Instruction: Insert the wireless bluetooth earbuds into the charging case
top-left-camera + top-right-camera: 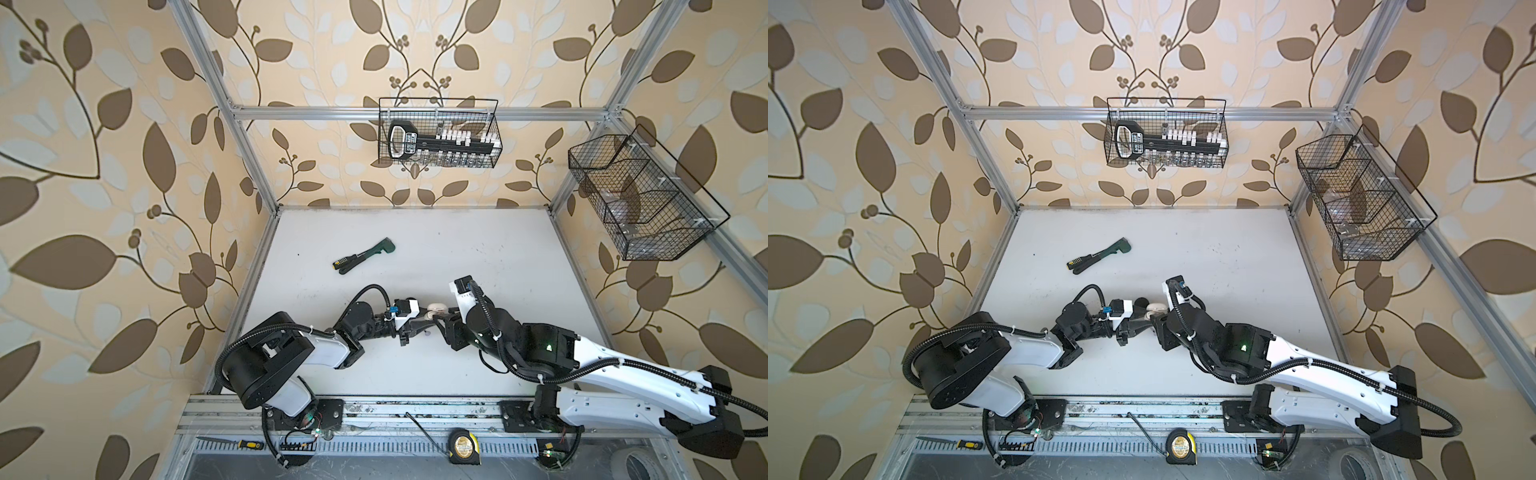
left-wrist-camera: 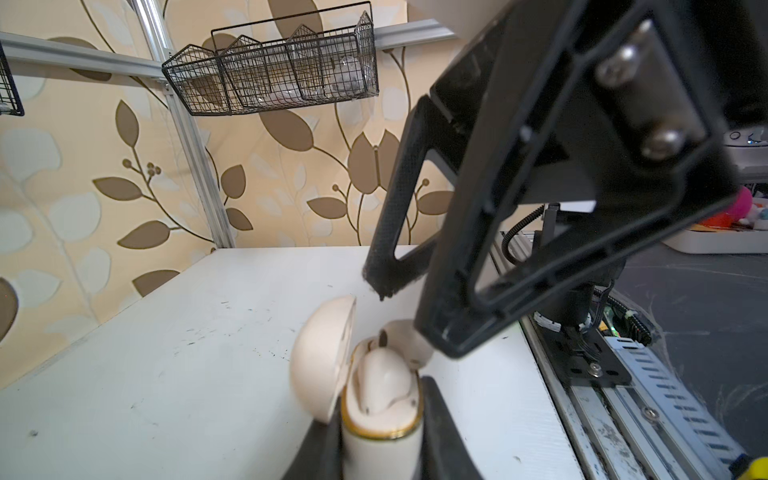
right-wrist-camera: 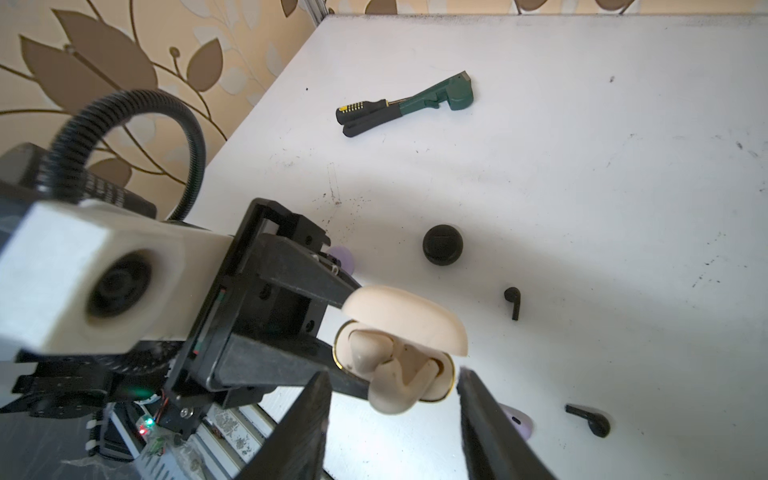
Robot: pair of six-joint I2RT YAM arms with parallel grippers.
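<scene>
Over mid tabletop [image 3: 582,166] we've got left claw [image 3: 359,340] pinching the charging case [image 3: 415,316], lid open; one white earbud [image 2: 382,382] seated inside, 2nd earbud [image 3: 390,401] half in, right claw [image 3: 392,376] spread around it.

robot lab test cell, aluminium frame [image 1: 311,113], leaf wallpaper panels [image 1: 104,199], tape measure [image 1: 463,446]

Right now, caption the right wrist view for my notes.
Left claw grips the open cream case, one earbud half in; right claw open around it.
</scene>
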